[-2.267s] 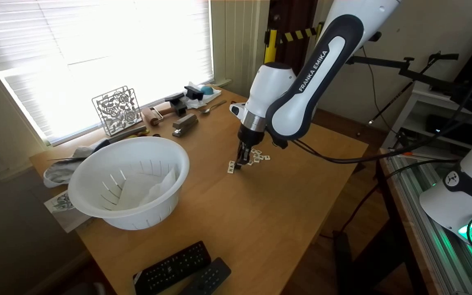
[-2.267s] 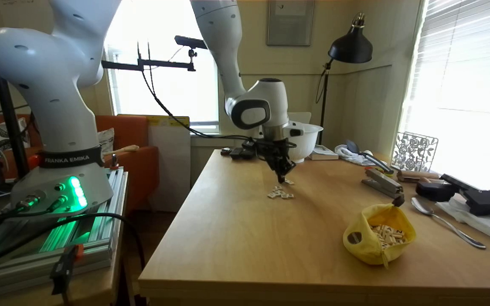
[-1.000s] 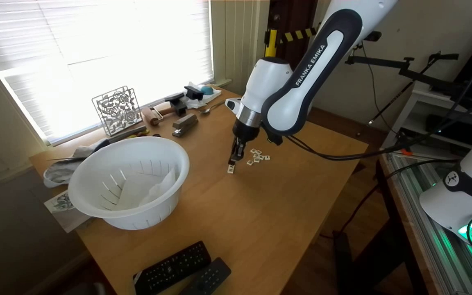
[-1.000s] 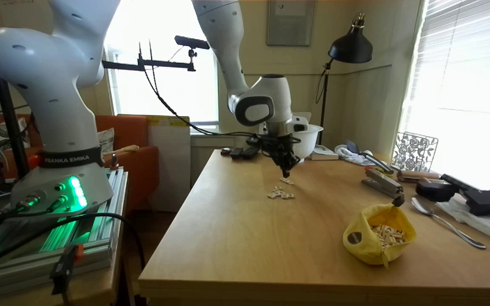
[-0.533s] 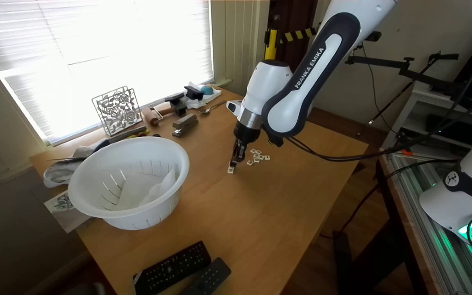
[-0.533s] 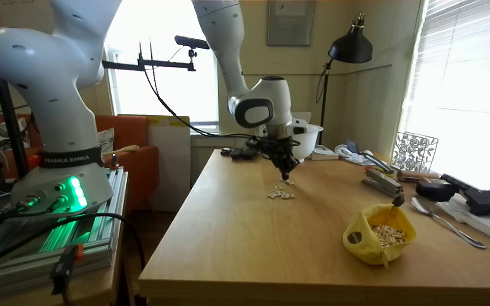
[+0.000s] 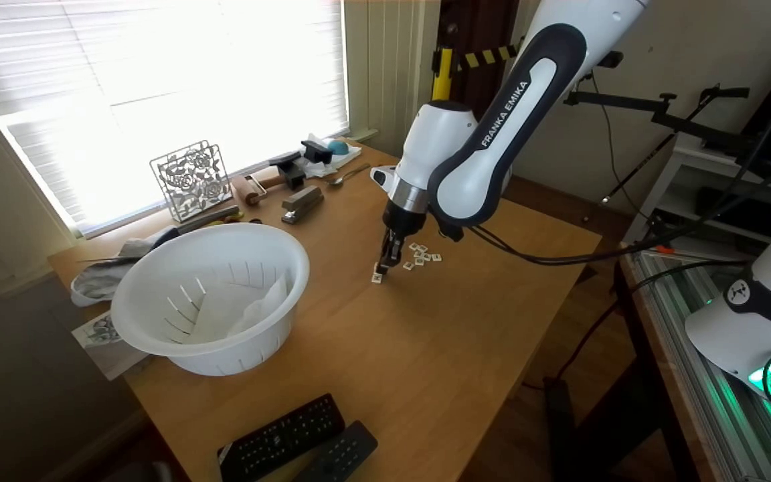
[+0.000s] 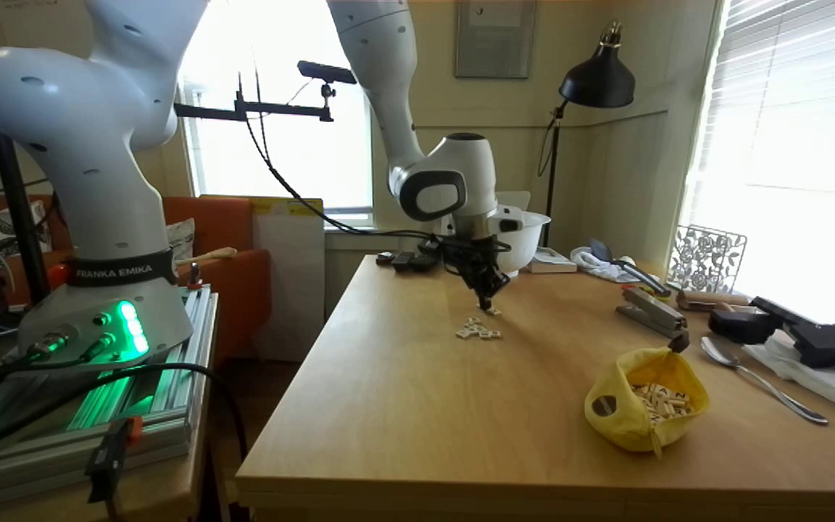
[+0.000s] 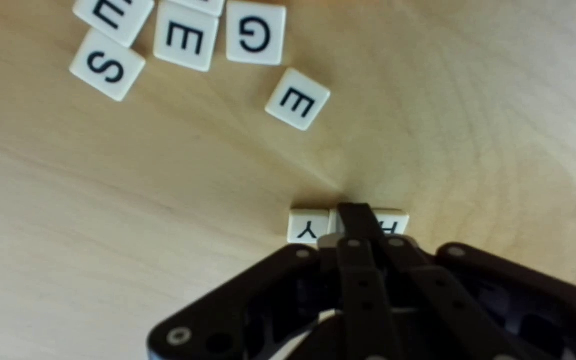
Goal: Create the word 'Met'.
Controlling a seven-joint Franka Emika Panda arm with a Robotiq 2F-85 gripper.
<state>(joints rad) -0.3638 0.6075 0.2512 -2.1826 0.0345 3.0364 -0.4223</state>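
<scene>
A short row of small whitish letter tiles (image 7: 377,278) lies on the table under my gripper. In the wrist view a Y tile (image 9: 308,230) and a tile that looks like H (image 9: 392,221) stick out on either side of the fingertips. A middle tile (image 9: 334,222) between them is mostly hidden, its letter covered. My gripper (image 9: 355,210) is shut, its fingers together over the middle tile at or just above it; contact cannot be told. Apart from the row lie loose tiles: an E (image 9: 298,99), a G (image 9: 256,33), another E (image 9: 186,36) and an S (image 9: 107,64). The gripper points down in both exterior views (image 8: 486,304).
A yellow pouch (image 8: 628,428) full of tiles stands on the table. A large white bowl (image 7: 208,345), black remotes (image 7: 285,435), a stapler (image 7: 303,203), a spoon (image 8: 765,384) and a metal rose holder (image 7: 191,181) are also there.
The gripper has moved from beside the tile row to over it, rising and then coming down onto or near the middle tile. The loose tiles have not visibly moved.
</scene>
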